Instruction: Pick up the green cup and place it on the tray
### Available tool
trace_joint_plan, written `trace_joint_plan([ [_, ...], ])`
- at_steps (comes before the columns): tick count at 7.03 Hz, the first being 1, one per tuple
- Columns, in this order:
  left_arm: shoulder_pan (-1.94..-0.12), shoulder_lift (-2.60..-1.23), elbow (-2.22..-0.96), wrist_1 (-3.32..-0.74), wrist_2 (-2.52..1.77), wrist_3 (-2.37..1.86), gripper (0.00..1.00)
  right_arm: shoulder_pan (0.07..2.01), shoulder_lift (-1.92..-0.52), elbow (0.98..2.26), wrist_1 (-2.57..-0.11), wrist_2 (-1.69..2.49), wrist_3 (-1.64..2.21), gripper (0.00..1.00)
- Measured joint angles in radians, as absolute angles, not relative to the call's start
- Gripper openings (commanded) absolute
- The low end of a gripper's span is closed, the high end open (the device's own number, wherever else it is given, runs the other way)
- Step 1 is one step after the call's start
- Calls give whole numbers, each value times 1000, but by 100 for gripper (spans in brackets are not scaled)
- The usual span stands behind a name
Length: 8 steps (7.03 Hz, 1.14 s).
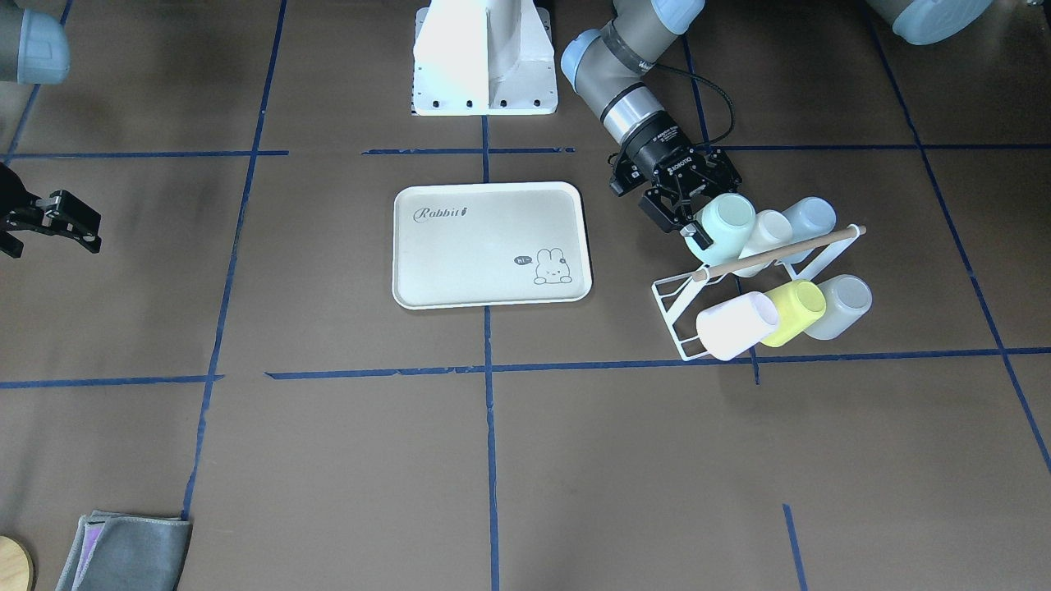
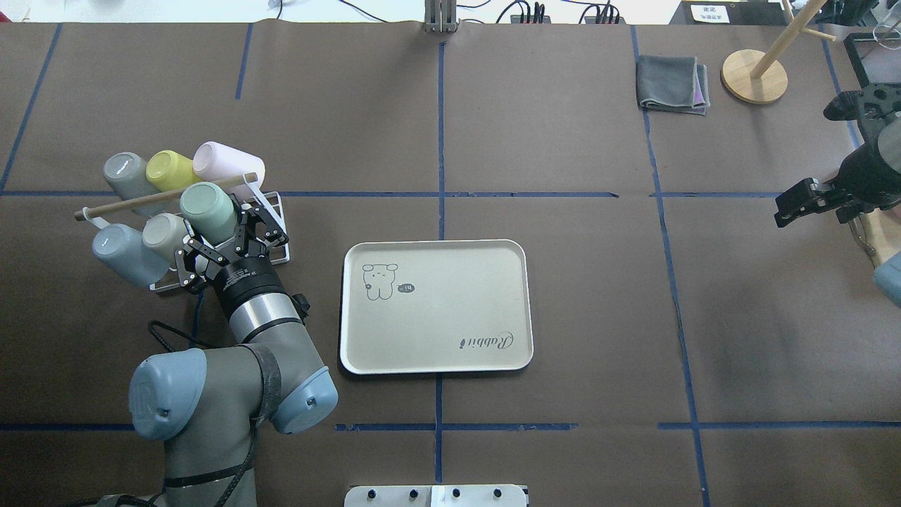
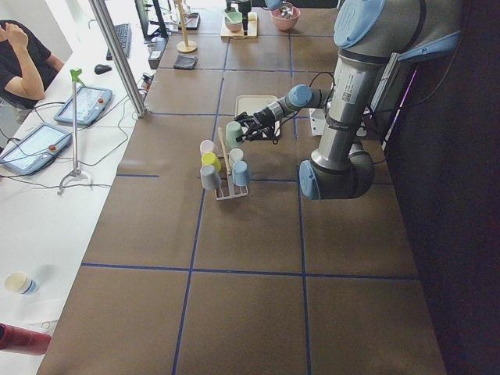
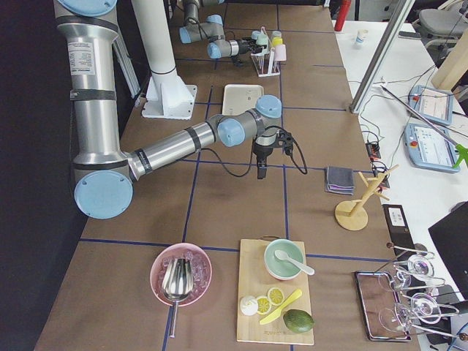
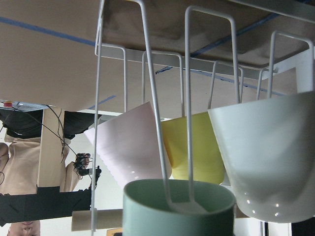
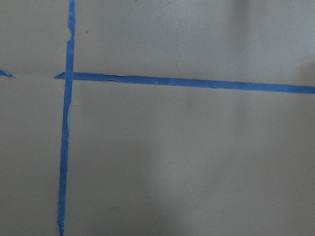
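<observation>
The green cup (image 1: 724,220) hangs mouth-down on a prong of the white wire rack (image 1: 675,305) at the row's end nearest the tray. It also shows in the overhead view (image 2: 206,210) and in the left wrist view (image 5: 178,212), where the wire prong's end sits just inside its teal mouth. My left gripper (image 1: 704,215) is shut on the cup, one finger on each side near its rim; in the overhead view the left gripper (image 2: 232,229) sits in front of it. The cream Rabbit tray (image 1: 491,245) lies empty beside the rack. My right gripper (image 1: 49,245) hangs open and empty far off over bare table.
The rack also holds a white cup (image 1: 768,232), a pale blue cup (image 1: 809,217), a pink cup (image 1: 735,325), a yellow-green cup (image 1: 795,310) and a grey cup (image 1: 842,305). A wooden rod (image 1: 780,253) tops the rack. A folded grey cloth (image 2: 672,83) and a wooden stand (image 2: 754,76) sit far right.
</observation>
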<state>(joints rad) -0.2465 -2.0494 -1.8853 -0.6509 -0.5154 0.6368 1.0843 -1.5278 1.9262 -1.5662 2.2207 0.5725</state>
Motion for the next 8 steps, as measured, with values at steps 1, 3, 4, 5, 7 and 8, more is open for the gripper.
trace_joint_plan([
  [1,-244,-2050,-1895,-641,-515,637,36,1085,-1528,1926,-1566,2221,573,100],
  [3,-242,-2050,-1916,-626,-515,637,36,1087,-1528,1927,-1566,2225,574,100],
  [4,-242,-2049,-1930,-617,-515,637,36,1087,-1528,1927,-1566,2226,574,100],
  [5,-243,-2046,-1957,-593,-515,637,36,1087,-1528,1927,-1566,2227,574,100],
  [7,-248,-2015,-2043,-552,-515,637,38,1089,-1527,1927,-1566,2228,574,100],
  [8,-255,-2007,-2095,-547,-516,637,38,1089,-1527,1928,-1566,2228,574,100],
])
